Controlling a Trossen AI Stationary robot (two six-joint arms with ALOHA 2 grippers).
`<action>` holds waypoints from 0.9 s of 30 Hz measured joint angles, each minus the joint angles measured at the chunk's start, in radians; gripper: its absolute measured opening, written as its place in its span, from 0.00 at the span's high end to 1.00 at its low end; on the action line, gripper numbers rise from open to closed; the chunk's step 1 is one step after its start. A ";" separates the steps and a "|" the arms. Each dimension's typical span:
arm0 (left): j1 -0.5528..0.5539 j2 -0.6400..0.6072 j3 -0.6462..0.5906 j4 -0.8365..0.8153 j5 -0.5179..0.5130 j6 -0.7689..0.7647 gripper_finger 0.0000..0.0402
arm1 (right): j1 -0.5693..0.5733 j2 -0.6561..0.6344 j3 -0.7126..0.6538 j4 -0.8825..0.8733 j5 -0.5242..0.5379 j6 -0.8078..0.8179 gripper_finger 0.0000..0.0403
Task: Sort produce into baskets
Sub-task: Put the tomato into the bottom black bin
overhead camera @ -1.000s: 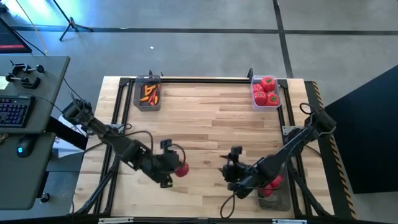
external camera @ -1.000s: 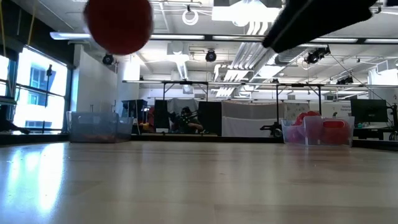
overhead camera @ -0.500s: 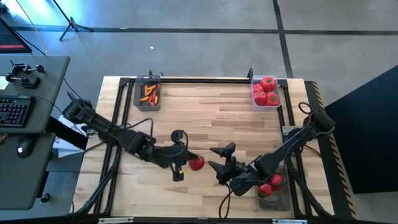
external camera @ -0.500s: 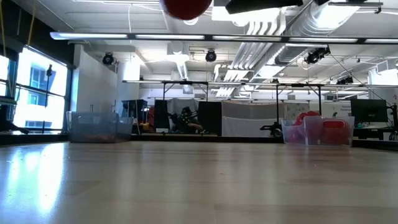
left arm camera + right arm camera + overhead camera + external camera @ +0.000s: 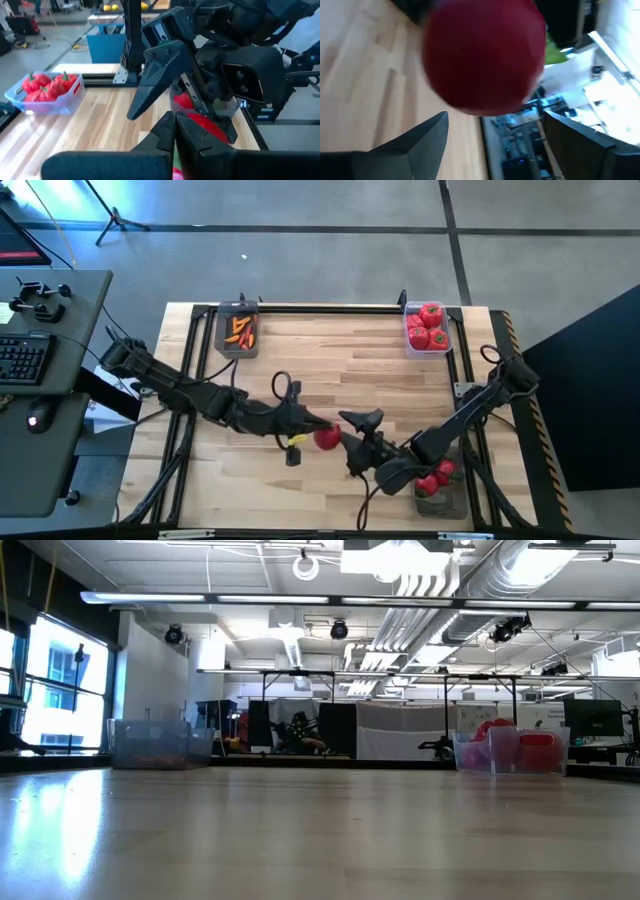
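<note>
A round glossy red produce piece with a green top hangs above the table's near middle, with my left gripper shut on it. My right gripper faces it from the right, open; its fingers stand just short of the piece, which fills the right wrist view. Of the baskets, one with orange carrot pieces rests at the far left, one with red bell peppers at the far right, and one with red pieces at the near right. Neither gripper shows in the low view. My left gripper pinches the piece's green top between its two shut fingers. The fingers come nearly level from the table's left. The red body sticks out beyond the fingertips toward my right gripper, lifted clear of the table.
A black frame runs along the table's far and side edges. Bare wooden tabletop lies between the far baskets and the grippers. A desk with a keyboard stands left of the table.
My left gripper has carried the red piece up and toward the table's right, tipping from pointing down to nearly level; the piece has risen out of the low view. My right gripper has risen and tipped up to level, rolling so that it faces the piece.
</note>
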 joint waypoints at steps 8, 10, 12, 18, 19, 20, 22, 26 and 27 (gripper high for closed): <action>0.015 0.000 0.000 0.063 0.002 0.052 1.00 | 0.002 0.000 0.000 0.083 0.020 -0.122 0.22; 0.017 0.000 0.000 0.086 0.002 0.069 1.00 | 0.006 0.000 0.000 0.107 0.019 -0.140 0.22; 0.017 0.000 0.000 0.103 0.000 0.076 1.00 | 0.012 0.000 0.000 0.135 0.018 -0.148 0.22; 0.017 0.000 0.000 0.130 -0.002 0.087 1.00 | 0.022 0.000 0.000 0.185 0.017 -0.175 0.22; 0.017 0.000 0.000 0.131 -0.002 0.087 1.00 | 0.022 0.000 0.000 0.188 0.017 -0.183 0.22; 0.017 0.000 0.000 0.132 -0.002 0.087 1.00 | 0.022 0.000 0.000 0.195 0.017 -0.192 0.22; 0.017 0.000 0.000 0.133 -0.002 0.087 1.00 | 0.022 0.000 0.000 0.221 0.017 -0.215 0.23; 0.017 0.000 0.000 0.125 -0.002 0.087 1.00 | 0.023 0.000 0.000 0.280 0.017 -0.257 0.23; 0.017 0.000 0.000 0.126 -0.005 0.087 1.00 | 0.024 0.000 0.000 0.296 0.017 -0.267 0.23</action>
